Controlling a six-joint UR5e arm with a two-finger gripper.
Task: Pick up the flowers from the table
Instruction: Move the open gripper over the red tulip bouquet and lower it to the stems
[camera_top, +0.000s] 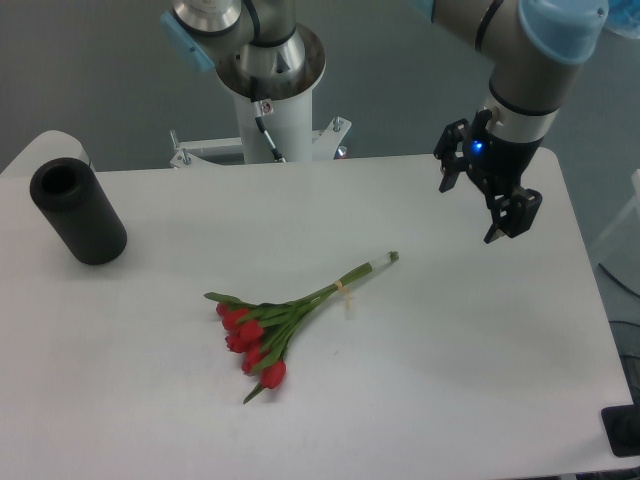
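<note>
The flowers (285, 322), a small bunch of red tulip buds on long green stems tied with a pale band, lie flat on the white table (450, 380) near its middle. The buds point toward the front left and the stem ends toward the back right. My gripper (480, 205) hangs in the air above the table's back right part, well to the right of the stem ends and apart from the bunch. Its two black fingers are spread, and nothing is between them.
A black cylinder (78, 211) stands on the table at the far left. The arm's white base column (272, 110) rises behind the table's back edge. The table's right edge runs close beyond the gripper.
</note>
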